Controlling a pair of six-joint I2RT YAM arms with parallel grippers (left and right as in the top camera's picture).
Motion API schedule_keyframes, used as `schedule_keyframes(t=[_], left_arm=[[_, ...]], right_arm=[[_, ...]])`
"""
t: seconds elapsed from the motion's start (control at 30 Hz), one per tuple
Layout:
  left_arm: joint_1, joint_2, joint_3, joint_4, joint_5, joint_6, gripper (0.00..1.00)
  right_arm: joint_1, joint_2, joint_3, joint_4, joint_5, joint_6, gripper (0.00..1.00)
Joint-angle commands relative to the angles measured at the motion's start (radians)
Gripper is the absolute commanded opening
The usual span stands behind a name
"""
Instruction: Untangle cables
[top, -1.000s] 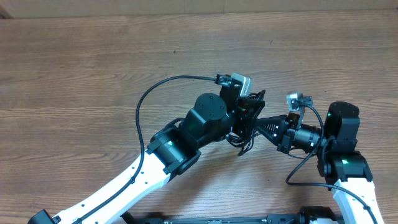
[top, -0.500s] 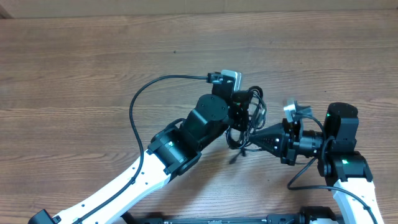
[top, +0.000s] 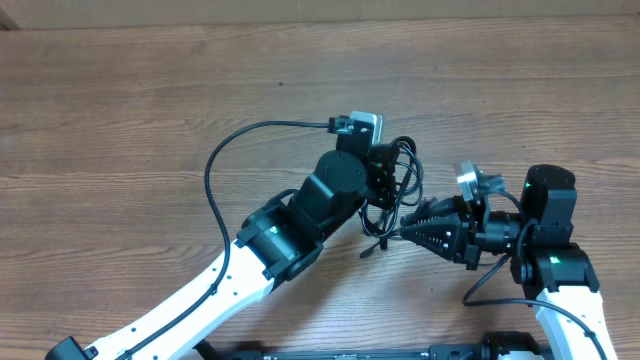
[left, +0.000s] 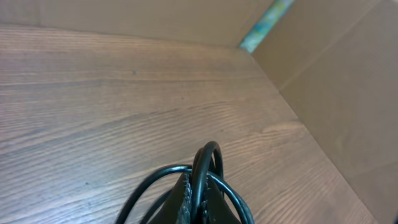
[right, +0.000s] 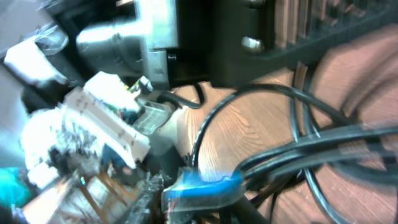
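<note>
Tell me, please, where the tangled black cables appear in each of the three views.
Overhead: the cables lie just right of centre.
Left wrist: the cables loop up at the bottom centre.
Right wrist: the cables, blurred, cross the right half.
Shared landmark: the wooden table beneath them.

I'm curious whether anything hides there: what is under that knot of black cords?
Only bare wooden table shows under the cables. The left gripper, shut on them, covers whatever lies beneath it.
</note>
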Motion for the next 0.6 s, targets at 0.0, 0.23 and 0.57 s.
schedule_keyframes(t=[0.0, 0.23, 0.57], left_arm=[[0.047, -0.024, 0.023, 0.01, -0.002, -0.012, 0.04], [0.111, -0.113, 0.023, 0.006, 0.106, 0.0, 0.04], [0.121, -0.214, 0.023, -0.002, 0.129, 0.087, 0.04]], right_arm=[[0.004, -0.003, 0.018, 0.003, 0.12, 0.113, 0.41], [0.004, -0.003, 0.018, -0.032, 0.271, 0.166, 0.68], [0.004, -0.003, 0.018, -0.086, 0.359, 0.171, 0.83]])
